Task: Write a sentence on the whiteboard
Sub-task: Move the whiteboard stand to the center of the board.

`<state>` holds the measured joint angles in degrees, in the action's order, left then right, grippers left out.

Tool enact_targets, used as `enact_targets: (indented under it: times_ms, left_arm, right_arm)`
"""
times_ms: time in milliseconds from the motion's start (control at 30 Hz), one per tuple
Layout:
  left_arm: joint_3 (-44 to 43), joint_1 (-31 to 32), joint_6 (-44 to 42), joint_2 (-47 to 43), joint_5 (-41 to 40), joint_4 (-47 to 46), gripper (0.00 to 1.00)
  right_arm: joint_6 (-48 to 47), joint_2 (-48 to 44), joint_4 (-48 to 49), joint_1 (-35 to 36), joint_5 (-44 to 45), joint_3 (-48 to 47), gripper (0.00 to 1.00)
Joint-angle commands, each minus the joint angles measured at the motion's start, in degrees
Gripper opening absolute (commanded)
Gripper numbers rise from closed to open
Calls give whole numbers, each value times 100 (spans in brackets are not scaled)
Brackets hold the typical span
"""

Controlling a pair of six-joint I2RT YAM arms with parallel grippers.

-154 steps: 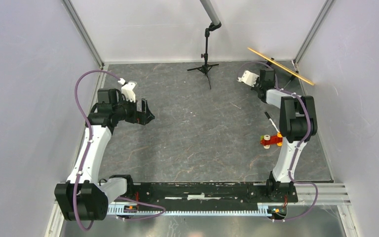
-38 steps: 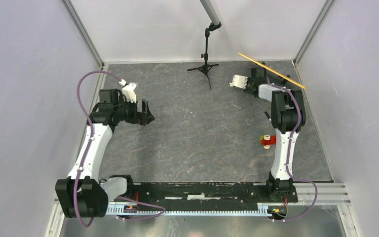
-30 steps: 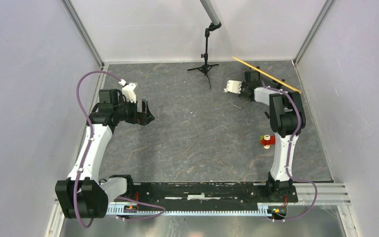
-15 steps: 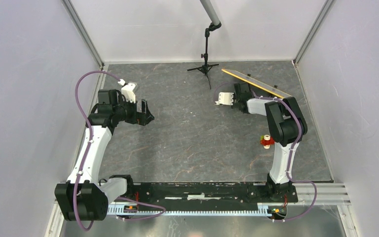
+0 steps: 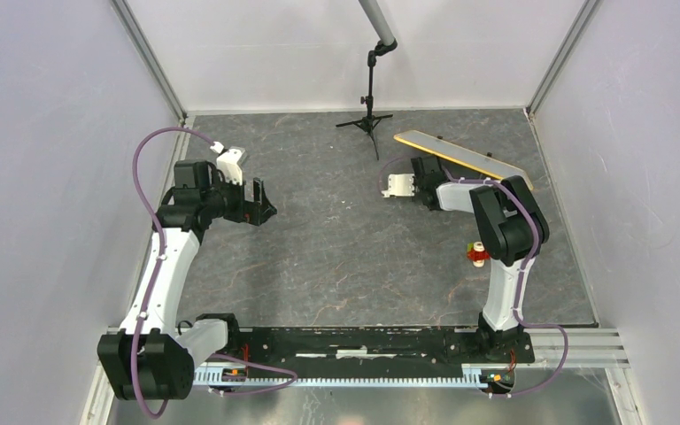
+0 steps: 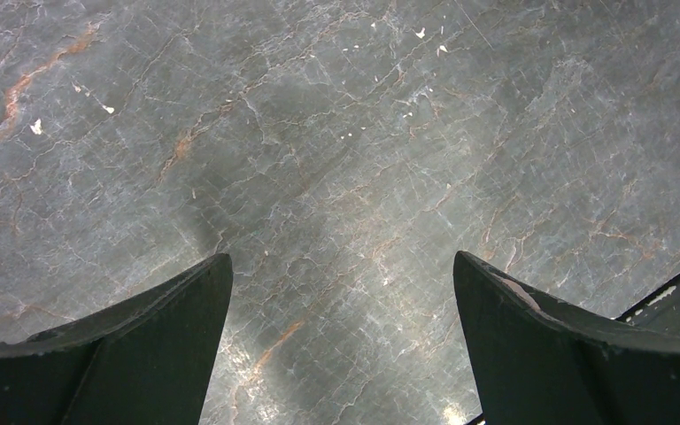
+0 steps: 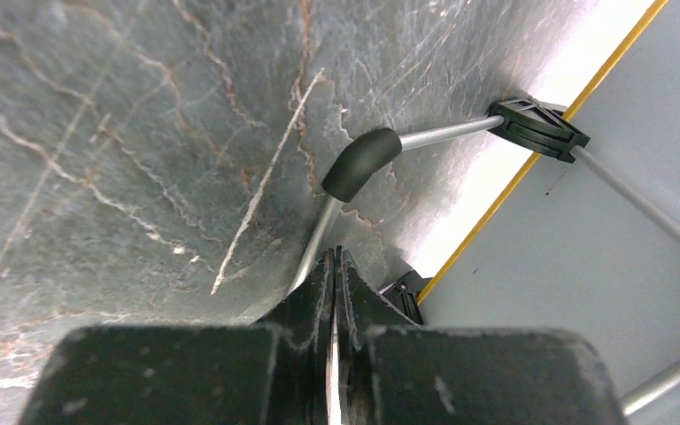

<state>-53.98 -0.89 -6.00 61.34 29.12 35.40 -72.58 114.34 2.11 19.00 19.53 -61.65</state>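
left arm (image 5: 164, 266), right arm (image 5: 500, 292), white links, black joints, purple cables (image 5: 135, 164), white wrist mounts (image 5: 230, 164), left gripper (image 6: 341, 258) black wedge fingers (image 6: 531, 354)

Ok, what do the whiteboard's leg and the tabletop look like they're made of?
The leg: bare metal rod, shiny silver, with a matte black tip, probably rubber. The tabletop: dark grey with veining, stone-look; glossy glare, possibly a printed mat.

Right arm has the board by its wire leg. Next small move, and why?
Probably open the right end effector to let go of the whiteboard, as the hand is already down near the table. It is shut on the wire leg at the board's back, and the board looks tilted rather than flat.
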Motion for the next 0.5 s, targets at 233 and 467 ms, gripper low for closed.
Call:
enact_targets:
  times_ms: [233,467]
  left_arm:
    - [-34,18,-49,-128,137,-165,100]
    - [-36,18,-50,-174,129,-165,100]
  right_arm:
    - [-22,58,-2006,226,-894,431,1]
    - [248,-32,-2602,302,-1392,195,0]
